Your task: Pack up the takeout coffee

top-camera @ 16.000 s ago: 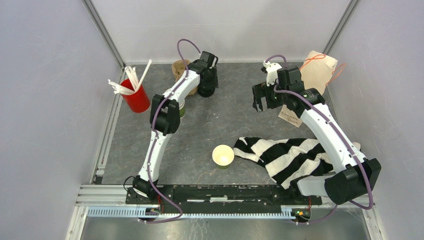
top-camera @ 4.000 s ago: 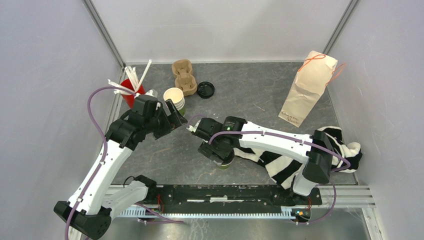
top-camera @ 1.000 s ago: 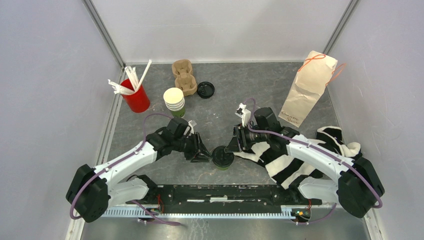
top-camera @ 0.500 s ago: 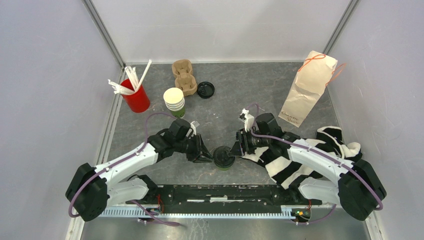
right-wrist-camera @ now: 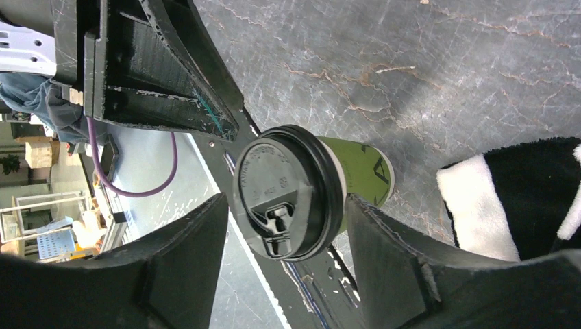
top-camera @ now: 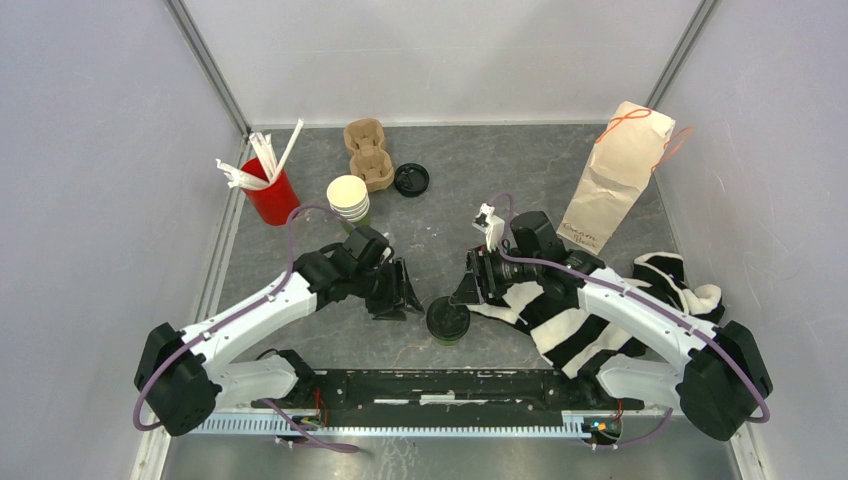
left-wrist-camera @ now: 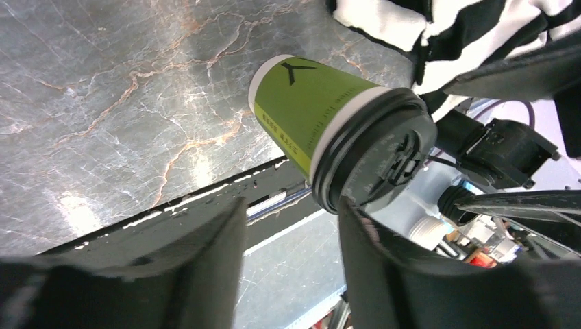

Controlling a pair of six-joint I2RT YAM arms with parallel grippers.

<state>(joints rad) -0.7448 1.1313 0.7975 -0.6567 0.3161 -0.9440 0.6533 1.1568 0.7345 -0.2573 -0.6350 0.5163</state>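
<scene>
A green paper cup with a black lid (top-camera: 447, 320) stands upright near the table's front edge. It also shows in the left wrist view (left-wrist-camera: 322, 116) and in the right wrist view (right-wrist-camera: 360, 175). My left gripper (top-camera: 403, 297) is open and empty just left of it; in its own view (left-wrist-camera: 289, 203) the cup stands ahead, to the right of the gap. My right gripper (top-camera: 468, 288) is open and empty, up and right of it; in its own view (right-wrist-camera: 286, 197) the lid sits between the spread fingers, untouched. A stack of green cups (top-camera: 349, 200), unlidded, stands further back. A loose black lid (top-camera: 411, 179) lies beside the carrier.
A brown pulp carrier (top-camera: 367, 152) sits at the back. A red cup with white straws (top-camera: 272, 195) stands at the left. A paper bag (top-camera: 615, 175) stands at the back right. A black-and-white striped cloth (top-camera: 590, 315) lies under my right arm.
Half a second ago both grippers were pressed close against the lidded cup's sides. Now both have drawn back a little from it, and the cup stands free.
</scene>
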